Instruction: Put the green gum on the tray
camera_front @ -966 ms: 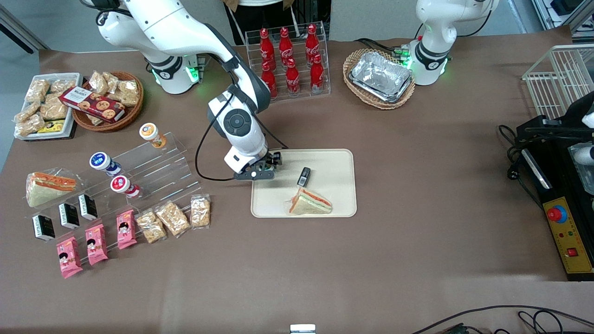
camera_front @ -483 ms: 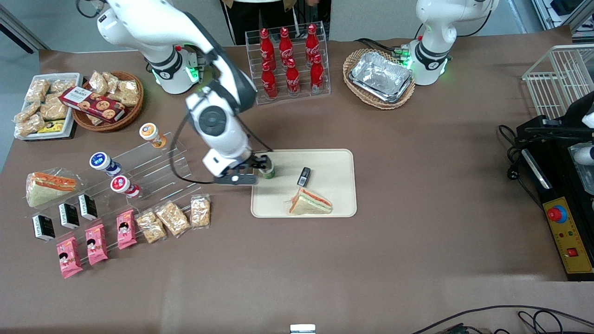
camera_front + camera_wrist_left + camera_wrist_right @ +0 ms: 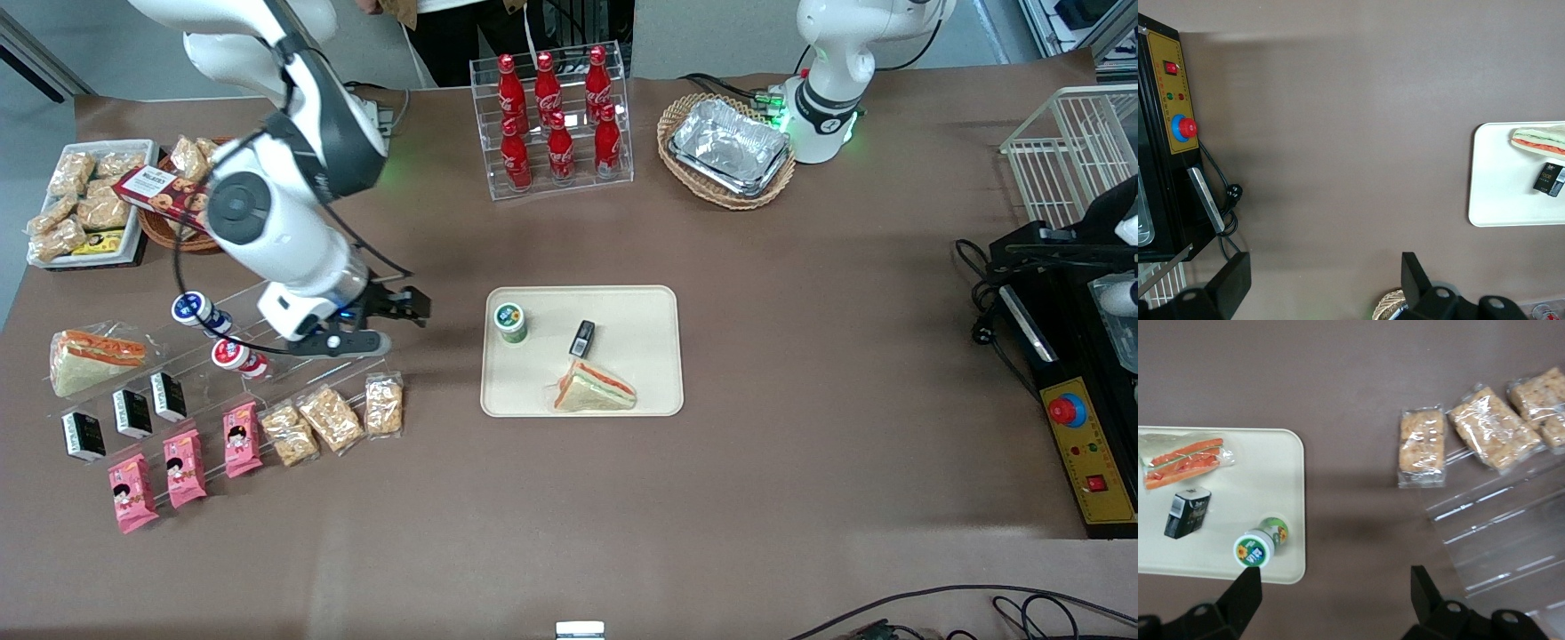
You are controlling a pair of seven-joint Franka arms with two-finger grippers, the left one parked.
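Observation:
The green gum (image 3: 510, 321) stands upright on the cream tray (image 3: 640, 356), near the tray's corner toward the working arm's end. It also shows in the right wrist view (image 3: 1258, 543) on the tray (image 3: 1288, 487). My right gripper (image 3: 402, 306) is open and empty, raised above the table between the tray and the clear acrylic steps, apart from the gum. In the right wrist view the gripper (image 3: 1335, 590) has its jaws wide apart over bare table.
On the tray lie a sandwich (image 3: 594, 388) and a small black box (image 3: 582, 338). Clear acrylic steps (image 3: 311, 307) hold blue-lidded (image 3: 197, 310) and red-lidded (image 3: 236, 356) bottles. Snack packs (image 3: 329, 418) lie nearer the camera. A cola rack (image 3: 551, 111) and foil tray in a basket (image 3: 729, 147) stand farther off.
The gripper let go of the green gum on the tray, opened, and moved away toward the acrylic steps. The gum now stands alone on the tray.

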